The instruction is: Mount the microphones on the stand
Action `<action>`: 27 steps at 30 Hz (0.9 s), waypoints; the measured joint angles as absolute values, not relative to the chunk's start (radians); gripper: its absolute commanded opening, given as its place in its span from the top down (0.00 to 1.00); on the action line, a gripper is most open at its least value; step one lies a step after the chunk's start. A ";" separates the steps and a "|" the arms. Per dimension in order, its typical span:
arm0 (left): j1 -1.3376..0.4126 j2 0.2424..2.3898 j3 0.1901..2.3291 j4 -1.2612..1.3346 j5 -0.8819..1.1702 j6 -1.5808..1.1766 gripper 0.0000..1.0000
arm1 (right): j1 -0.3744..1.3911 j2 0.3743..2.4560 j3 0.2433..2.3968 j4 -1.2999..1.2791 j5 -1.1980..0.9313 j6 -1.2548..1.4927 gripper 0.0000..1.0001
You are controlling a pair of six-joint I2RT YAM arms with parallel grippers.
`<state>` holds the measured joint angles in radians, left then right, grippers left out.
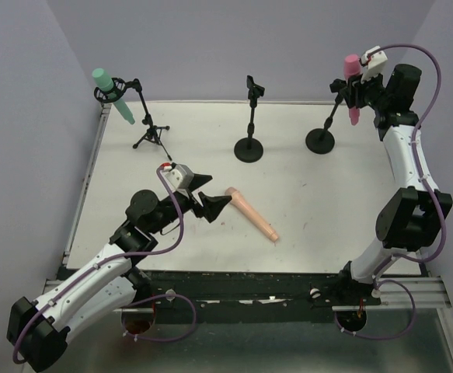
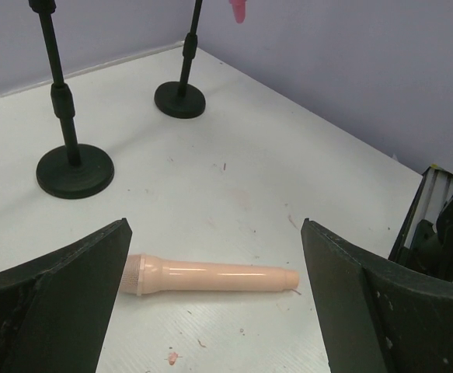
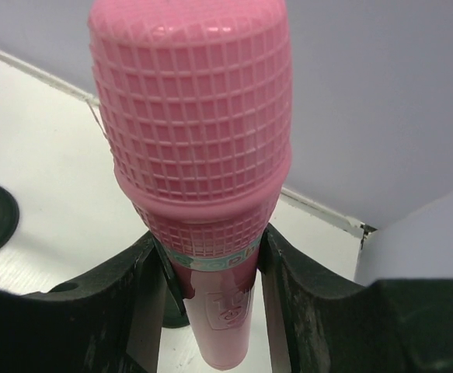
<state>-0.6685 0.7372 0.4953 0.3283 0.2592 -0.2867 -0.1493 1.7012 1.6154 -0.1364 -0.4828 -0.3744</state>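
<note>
Top external shows you the peach mic (image 1: pixel 251 214) flat on the tabletop (image 1: pixel 327 194), on the near side of the middle stand (image 1: pixel 250 116). Its head is just beside the left pincer (image 1: pixel 209 196) and its tail points away to the near right. The left arm is clearly the nearer one. The right pincer (image 1: pixel 358 89) is up at the right stand (image 1: pixel 322 140), beyond the middle stand, clamped on the pink mic (image 1: pixel 351 66). The teal mic (image 1: pixel 109 95) sits in the tripod stand (image 1: pixel 150 136), on the middle stand's other side.

Left wrist tells you what the overhead cannot. The left pincer is spread wide, and the peach mic lies crosswise ahead of it, its long axis running from one finger (image 2: pixel 55 303) towards the other. As I judge it, you must turn the wrist roughly a quarter turn before closing, or the jaws will meet its ends.

Right wrist shows the grip just under the pink head. No view settles whether that mic is seated in its clip.
</note>
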 measured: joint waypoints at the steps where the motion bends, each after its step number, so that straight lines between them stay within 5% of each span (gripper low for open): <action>1: -0.669 0.741 0.495 0.328 0.257 -0.294 0.01 | -0.152 1.702 1.605 -0.119 -0.476 -0.373 0.49; 6: -0.667 0.748 0.495 0.330 0.253 -0.311 0.02 | -0.152 1.698 1.578 -0.076 -0.473 -0.360 0.17; 10: -0.665 0.752 0.495 0.334 0.251 -0.321 0.02 | -0.152 1.682 1.550 -0.060 -0.476 -0.348 0.02; 20: -0.633 0.828 0.519 0.332 0.244 -0.347 0.02 | -0.180 1.532 1.483 -0.051 -0.488 -0.257 0.00; 27: -0.586 1.097 0.721 0.337 0.243 -0.378 0.02 | -0.244 1.319 1.357 -0.094 -0.547 -0.218 0.00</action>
<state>-0.5858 1.0969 0.7212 0.3367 0.2432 -0.3779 -0.2436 1.3193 1.3571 -0.0940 -0.5468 -0.2176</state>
